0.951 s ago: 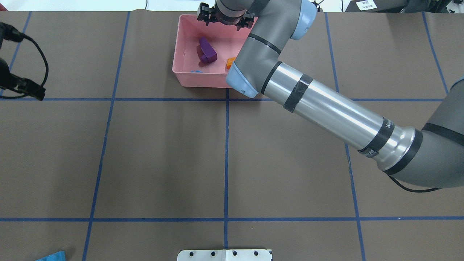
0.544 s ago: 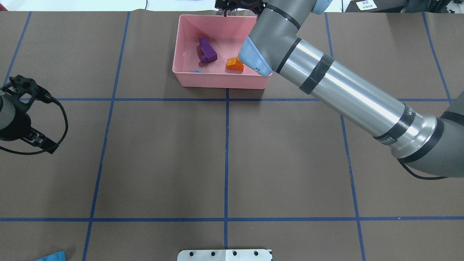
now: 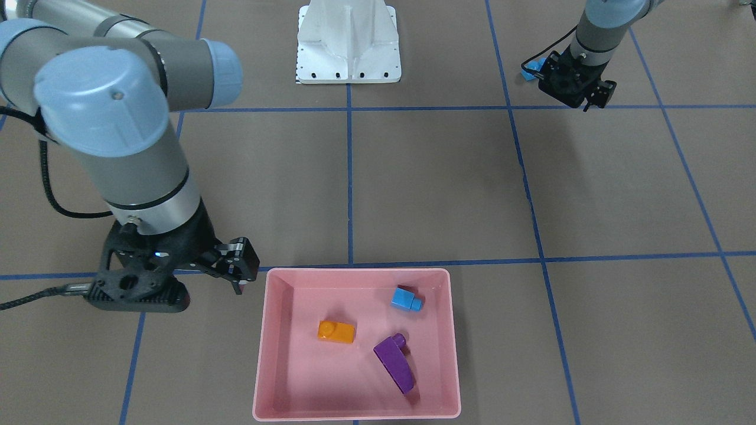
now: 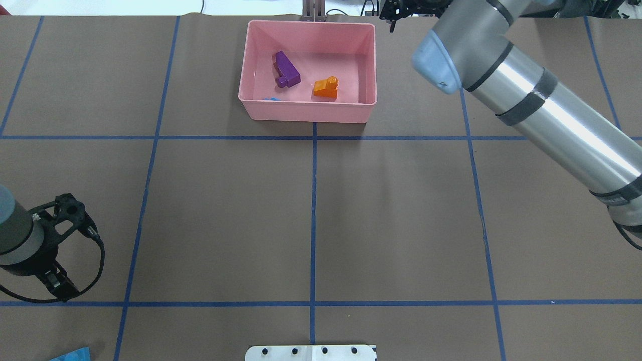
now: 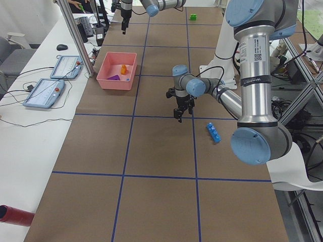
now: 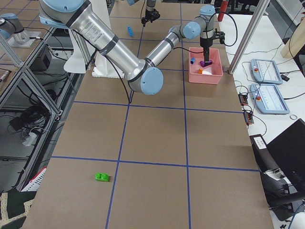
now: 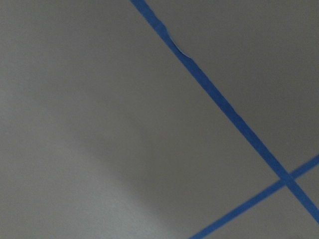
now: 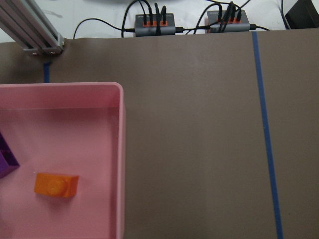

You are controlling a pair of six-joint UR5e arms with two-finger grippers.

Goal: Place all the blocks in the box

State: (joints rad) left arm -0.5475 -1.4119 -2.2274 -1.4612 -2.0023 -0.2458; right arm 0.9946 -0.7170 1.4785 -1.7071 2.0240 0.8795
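**Front-facing view:** the pink box (image 3: 271, 354) is being shown at the near table edge w/ three blocks lying inside, all apart from each other: the orange sloped block (image 3: 336, 331), the small blue cube (image 3: 406, 298) and the purple sloped block (image 3: 394, 361). The right gripper (image 3: 239, 274) is being held just beside the box's corner, outside it; its jaws are open. The left gripper (image 3: 592, 97) is being held well apart from the box, over a tape line and near the long blue bar (image 3: 534, 66), which is lying on the table (image 3: 437, 183); its jaws are open too. The white base (image 3: 348, 44) is being shown at top. **Overhead view:** the cube is being mostly hidden by the box's near wall, and the right gripper is being cut off by the top edge, to one side of the box. **Ext. left view:** the bar is being shown near the left gripper but not touching it, and the green block (image 5: 193, 16) is lying at the table's far end, well apart from the box. **Ext. right view:** the green block is being shown nearest the cam., alone on the table. **Left wrist cam.:** only table & crossing blue tape (image 7: 224, 106) are being shown. **Right wrist cam.:** one box corner is being shown w/ the orange block and an edge of the purple one inside.
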